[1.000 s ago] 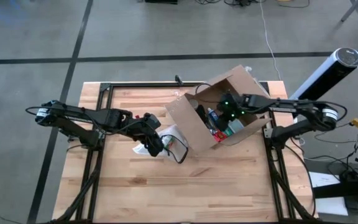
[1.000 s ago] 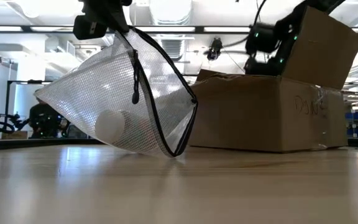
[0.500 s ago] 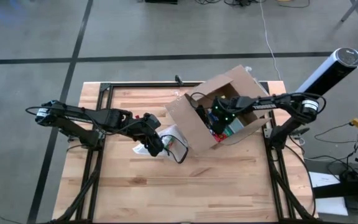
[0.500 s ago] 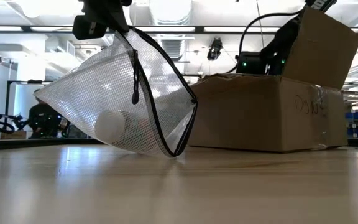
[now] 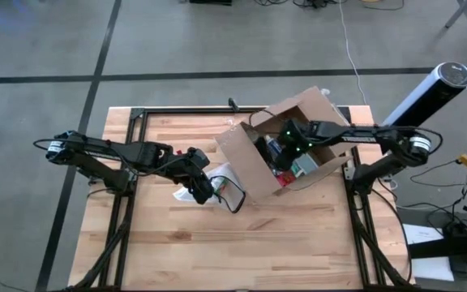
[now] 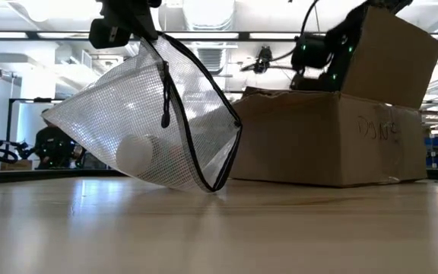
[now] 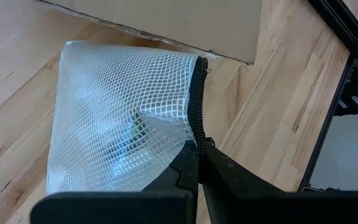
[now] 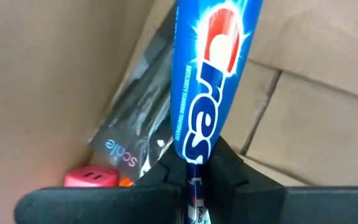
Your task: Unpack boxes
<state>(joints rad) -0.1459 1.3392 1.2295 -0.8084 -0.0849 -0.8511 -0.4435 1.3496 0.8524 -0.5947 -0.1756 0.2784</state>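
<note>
The brown cardboard box [image 5: 237, 158] stands open at the table's far right, seen too in the low view [image 6: 325, 144]. My right gripper [image 5: 280, 150] reaches down into it and is shut on a blue toothpaste tube [image 8: 207, 74]. At the table's middle left, my left gripper [image 5: 199, 185] is shut on a white mesh zip pouch [image 5: 224, 182]. The pouch [image 6: 150, 129] hangs open with a white round thing [image 6: 137, 152] inside. My left gripper pinches the pouch's black zipper edge [image 7: 196, 149] between its two fingers, slanting down from the table's left. The pouch hangs below the fingers, and its lower corner [image 6: 211, 186] rests on the table. My right gripper pinches the tube around its middle between its two fingers, slanting down from the table's right. The tube lies across the fingers and points toward the box's left side. Its far end is out of the picture.
Inside the box lie a black packet [image 8: 129, 118], a pink thing [image 8: 92, 178] and a green item [image 5: 305, 166]. The box's raised flap [image 6: 398, 57] stands behind my right arm. Bare wood [image 5: 233, 243] lies toward the table's near edge. A white cylinder [image 5: 432, 89] stands off the table's right.
My right gripper has dipped down into the box toward its left wall and has come up again a little. My left gripper and the pouch have kept still.
</note>
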